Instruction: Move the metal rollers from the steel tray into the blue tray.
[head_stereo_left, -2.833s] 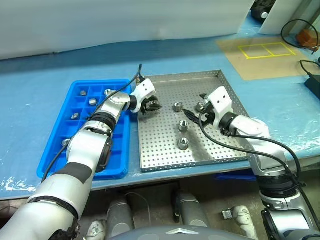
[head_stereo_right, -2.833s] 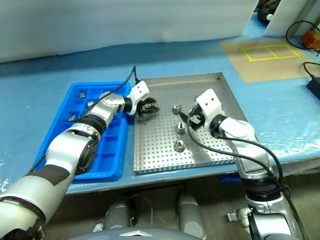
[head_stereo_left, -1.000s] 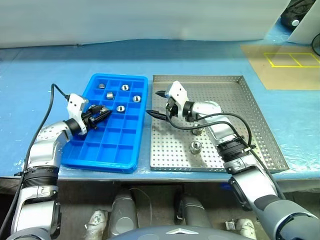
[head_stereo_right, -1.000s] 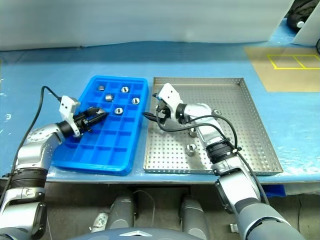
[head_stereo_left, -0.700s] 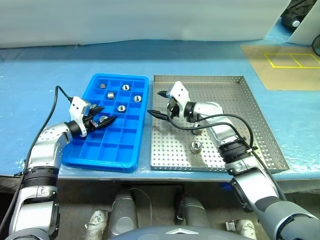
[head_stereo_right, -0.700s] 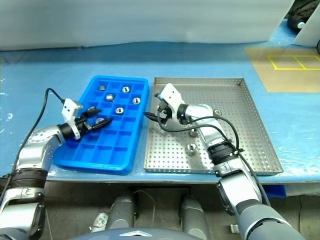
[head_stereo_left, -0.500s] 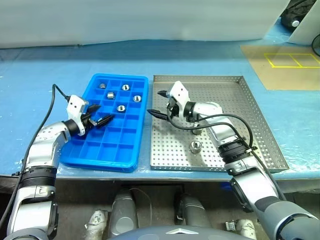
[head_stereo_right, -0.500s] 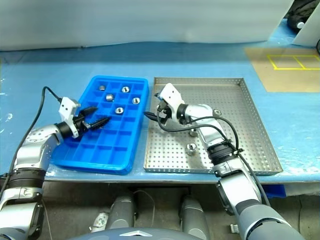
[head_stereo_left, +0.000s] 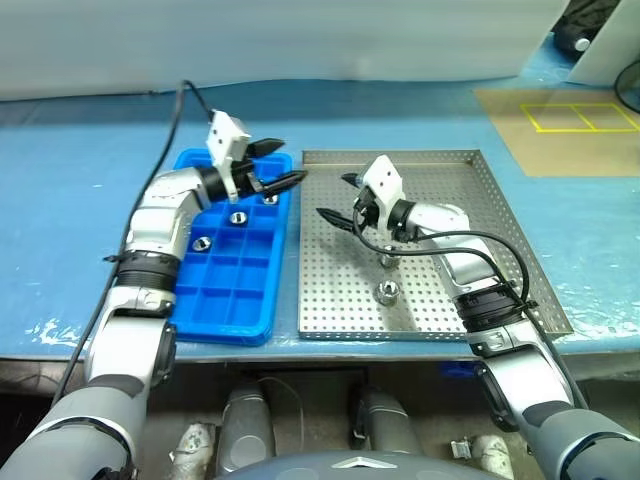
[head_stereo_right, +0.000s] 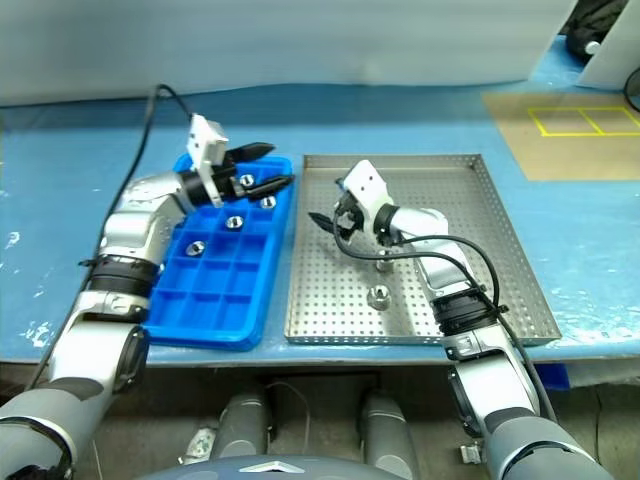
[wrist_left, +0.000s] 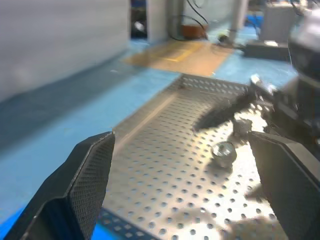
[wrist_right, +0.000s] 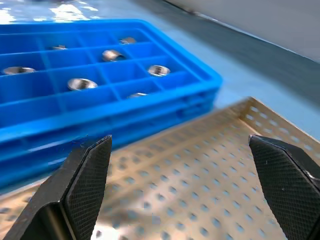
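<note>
Our left gripper (head_stereo_left: 278, 164) hangs with fingers apart and empty over the blue tray's (head_stereo_left: 225, 300) far corner, arm bent inward. Our right gripper (head_stereo_left: 336, 198), also spread, hovers over the steel tray (head_stereo_left: 520, 265), where some rollers (head_stereo_left: 387, 291) lie; others sit in blue compartments.

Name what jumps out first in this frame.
The bright blue tray left of the steel tray grabs the eye, several metal rollers sitting in its compartments. Both grippers hang open: the left gripper above the blue tray's far right corner, the right gripper over the steel tray, where rollers remain.
</note>
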